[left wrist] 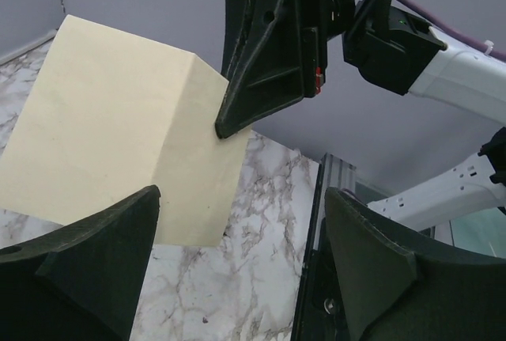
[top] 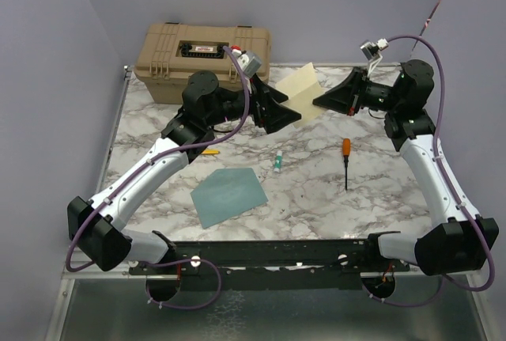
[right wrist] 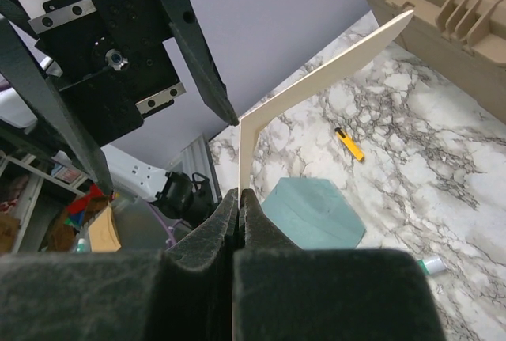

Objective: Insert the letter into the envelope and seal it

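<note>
The envelope [top: 229,196] is laid flat on the bench [top: 316,191] at 7 o'clock. Farther, at 12 o'clock, the creased letter [top: 300,88] is clamped aloft by the right gripper [top: 317,102], the left gripper [top: 294,113] spread apart beside it. Insertion is judged not yet begun, so lowering to the envelope's mouth is called for.

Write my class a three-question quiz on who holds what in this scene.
1. Fill in: the left pincer stands ____ (open or shut).
2. The letter is gripped by: A) the left pincer, B) the right pincer, C) neither.
3. True or false: the envelope lies flat on the table, with no pincer on it.
Key: 1 open; 2 B; 3 true.
</note>
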Controlling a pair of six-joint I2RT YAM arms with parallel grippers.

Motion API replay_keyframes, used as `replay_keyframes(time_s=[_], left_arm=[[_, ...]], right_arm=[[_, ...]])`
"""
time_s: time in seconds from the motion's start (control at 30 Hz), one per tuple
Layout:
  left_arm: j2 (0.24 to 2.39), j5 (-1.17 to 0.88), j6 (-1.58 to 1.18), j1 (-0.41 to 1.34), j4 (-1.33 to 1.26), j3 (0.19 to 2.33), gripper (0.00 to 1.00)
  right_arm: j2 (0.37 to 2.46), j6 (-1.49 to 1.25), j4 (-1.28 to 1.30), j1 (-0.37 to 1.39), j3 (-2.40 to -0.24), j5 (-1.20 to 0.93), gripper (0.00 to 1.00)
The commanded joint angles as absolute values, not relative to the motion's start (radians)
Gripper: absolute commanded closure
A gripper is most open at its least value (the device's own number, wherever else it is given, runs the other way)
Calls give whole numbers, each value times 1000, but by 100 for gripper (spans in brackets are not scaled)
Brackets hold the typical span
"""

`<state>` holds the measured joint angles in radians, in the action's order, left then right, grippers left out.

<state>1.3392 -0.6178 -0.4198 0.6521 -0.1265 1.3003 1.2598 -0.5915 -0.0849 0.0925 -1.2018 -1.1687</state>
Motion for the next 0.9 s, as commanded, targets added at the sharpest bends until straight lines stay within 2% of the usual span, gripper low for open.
replay_keyframes(time_s=[0.0, 0.2, 0.3, 0.5, 0.67, 0.77, 0.87], left_arm=[[1326, -705, -418, 658, -173, 1307, 15], [1323, -706, -410, 657, -167, 1298, 15], [1324, -650, -391, 658, -143, 1288, 16], [1311, -461, -266, 656, -11, 1343, 6], [1323, -560, -236, 657, -11, 1359, 4], [1354, -658, -273, 658, -51, 1369, 10], [1387, -721, -304, 657, -86, 1382, 26]], right_arm=[[1240, -607, -93, 95, -1225, -1152, 100], [1252, -625, -107, 95, -1232, -1153, 99], [1257, -642, -162, 95, -1227, -1226, 100], [1250, -534, -46, 95, -1258, -1265, 100], [1250, -601, -118, 97, -1242, -1324, 99], [1256, -635, -152, 104, -1244, -1357, 99], [1264, -637, -143, 110, -1251, -1361, 99]])
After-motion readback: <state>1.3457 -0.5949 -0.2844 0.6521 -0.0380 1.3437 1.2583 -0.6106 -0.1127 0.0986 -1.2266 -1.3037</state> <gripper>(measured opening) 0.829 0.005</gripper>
